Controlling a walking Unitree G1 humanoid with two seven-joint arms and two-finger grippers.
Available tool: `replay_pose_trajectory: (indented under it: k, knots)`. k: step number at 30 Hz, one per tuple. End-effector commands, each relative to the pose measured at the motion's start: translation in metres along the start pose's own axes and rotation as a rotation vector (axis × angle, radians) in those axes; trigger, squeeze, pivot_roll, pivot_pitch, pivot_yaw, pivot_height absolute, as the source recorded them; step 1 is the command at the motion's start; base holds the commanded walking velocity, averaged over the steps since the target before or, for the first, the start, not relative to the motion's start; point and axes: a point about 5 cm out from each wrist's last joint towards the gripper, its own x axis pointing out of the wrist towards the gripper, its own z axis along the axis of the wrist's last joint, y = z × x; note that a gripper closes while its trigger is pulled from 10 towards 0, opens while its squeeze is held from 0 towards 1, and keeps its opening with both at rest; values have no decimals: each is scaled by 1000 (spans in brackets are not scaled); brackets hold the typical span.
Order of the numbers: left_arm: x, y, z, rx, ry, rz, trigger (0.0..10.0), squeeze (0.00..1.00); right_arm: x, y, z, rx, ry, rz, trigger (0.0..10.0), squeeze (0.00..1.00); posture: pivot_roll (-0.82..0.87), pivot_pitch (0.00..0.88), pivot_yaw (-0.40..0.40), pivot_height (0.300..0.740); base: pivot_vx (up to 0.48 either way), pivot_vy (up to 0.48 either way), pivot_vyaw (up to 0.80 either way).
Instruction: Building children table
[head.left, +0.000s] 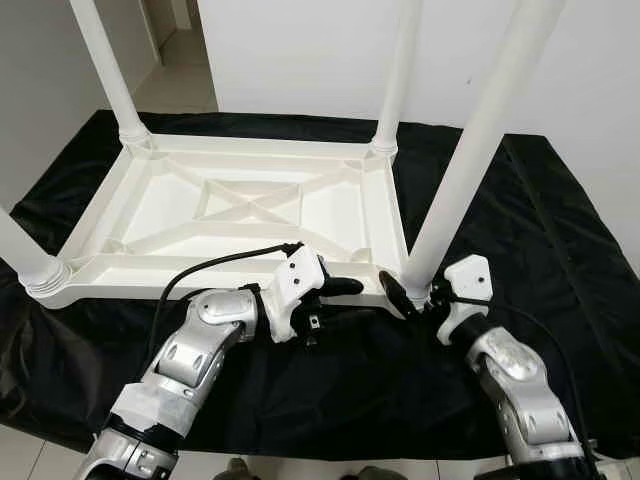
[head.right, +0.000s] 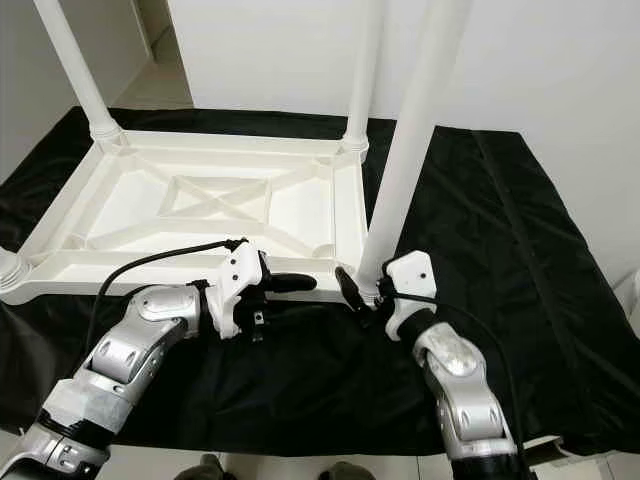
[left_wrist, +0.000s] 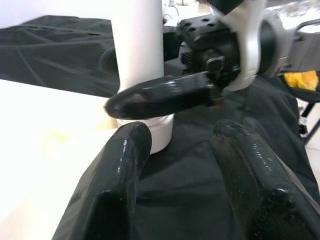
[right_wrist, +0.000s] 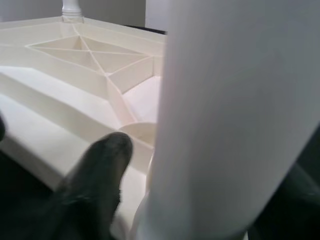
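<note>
The white plastic table (head.left: 130, 278) lies upside down on a black cloth. Two legs stand in its far corners (head.left: 105, 60) (head.left: 398, 70), and a third (head.left: 25, 255) at the near left. The near-right leg (head.left: 470, 150) stands tilted in its corner socket. My right gripper (head.left: 414, 297) is open around this leg's base, and the right wrist view shows the leg (right_wrist: 235, 115) with a finger (right_wrist: 100, 170) on one side. My left gripper (head.left: 338, 295) hovers open at the table's near rim, pointing toward that leg (left_wrist: 140, 55), nothing between its fingers (left_wrist: 120, 170).
The black cloth (head.left: 560, 230) covers a raised surface under the table. White walls rise close behind, and a doorway opens at the far left. Pale floor tiles (head.left: 30, 455) show at the near edge. Something yellow (left_wrist: 305, 80) lies beyond the cloth on the right.
</note>
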Motion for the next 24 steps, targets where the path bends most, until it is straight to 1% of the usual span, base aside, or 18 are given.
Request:
replay_pose_trajectory:
  k: [1,2,4,7,8,13,14,15,16,18,19,20,21,22,23,24]
  knots:
    - [-1,2,-3,2,12,55,10000,0,3,3,-4,5,8,41,235,0,-23,0,9,740,0,0,0]
    - [0,4,-3,-11,9,63,10000,0,7,2,-5,9,12,51,0,0,-22,0,5,740,0,0,0]
    - [1,6,-4,-18,8,77,10000,0,11,2,-6,19,10,59,0,0,-24,0,1,740,0,0,0]
    - [0,6,-4,-14,4,74,10000,0,12,2,-7,23,9,59,0,0,-26,0,-1,740,0,0,0]
    - [0,6,-5,-21,5,82,10000,0,10,4,-6,43,-3,59,0,0,-28,0,-4,740,0,0,0]
    - [2,8,-6,-17,7,101,10000,0,9,5,-6,42,-8,52,0,0,-30,0,-4,740,0,0,0]
    - [4,8,-7,-43,4,99,10000,0,9,4,-4,53,-25,-1,10000,0,-37,12,-9,740,0,0,0]
    - [5,8,-7,-31,8,108,10000,0,9,3,-1,69,-38,-31,10000,0,-36,13,-9,740,0,0,0]
    - [5,8,-7,-31,8,108,10000,0,9,3,-1,69,-38,-31,10000,0,-36,13,-9,740,0,0,0]
    - [6,10,-7,-2,19,145,10000,0,9,3,3,75,-64,-88,10000,0,-35,18,-8,740,0,0,0]
    - [6,10,-7,-2,19,145,10000,0,9,3,3,75,-64,-88,10000,0,-35,18,-8,740,0,0,0]
    - [5,12,-7,8,32,165,10000,0,9,0,4,70,-62,-144,10000,0,-32,17,-10,740,0,0,0]
    - [5,12,-7,8,32,165,10000,0,9,0,4,70,-62,-144,10000,0,-32,17,-10,740,0,0,0]
    - [5,14,-8,13,42,180,10000,0,8,-2,4,80,-65,-191,10000,0,-32,19,-10,740,0,0,0]
    - [5,14,-8,13,42,180,10000,0,8,-2,4,80,-65,-191,10000,0,-32,19,-10,740,0,0,0]
    - [4,18,-7,10,41,194,10000,0,7,-1,3,88,-56,-254,10000,0,-35,21,-7,740,0,0,0]
